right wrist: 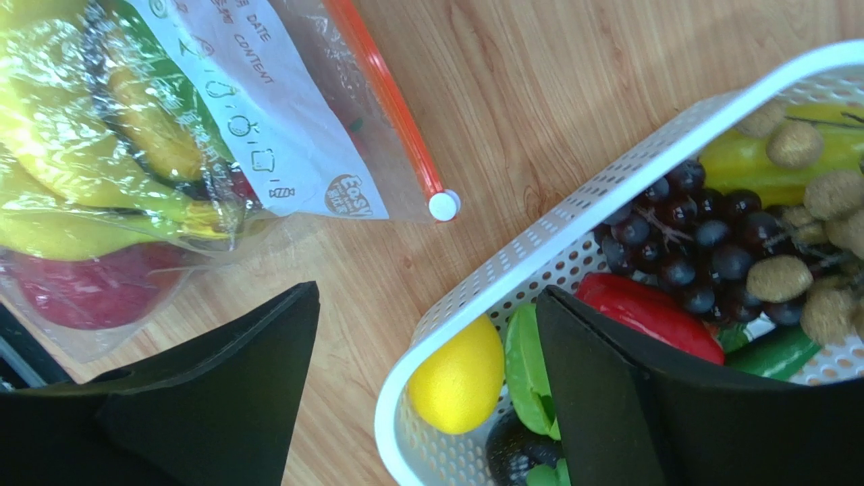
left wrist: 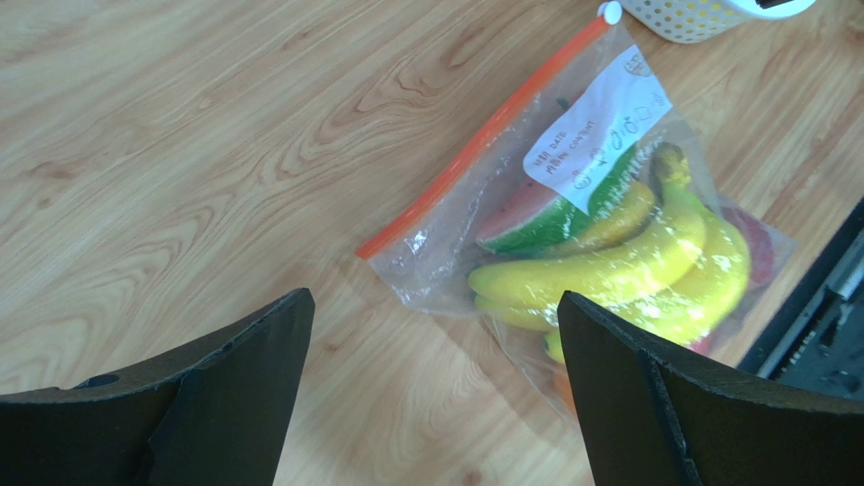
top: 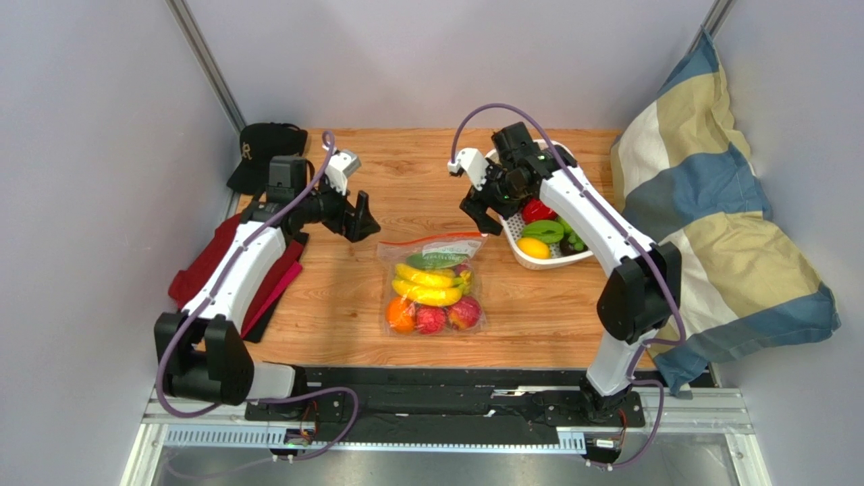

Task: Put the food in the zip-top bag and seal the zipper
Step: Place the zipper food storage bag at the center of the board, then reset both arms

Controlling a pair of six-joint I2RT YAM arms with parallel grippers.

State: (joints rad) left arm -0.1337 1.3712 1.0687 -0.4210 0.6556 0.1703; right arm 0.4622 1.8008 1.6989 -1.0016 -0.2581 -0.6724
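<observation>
Bag packed and flat, both tools spread wide and holding nothing.
The zip-top bag lies mid-desk, the food showing through the clear plastic: bananas, melon slice, red fruit. The orange zipper runs along its far edge, with the slider at the end nearest the basket. The left tool hovers off the bag's far left corner, the right tool over the basket rim. A cap and a red cloth lie on the left.

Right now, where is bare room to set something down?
Bare wood lies left of the zip-top bag, up to the red cloth, and behind the bag toward the wall. Crowded at right: the basket sits close beside the bag.
</observation>
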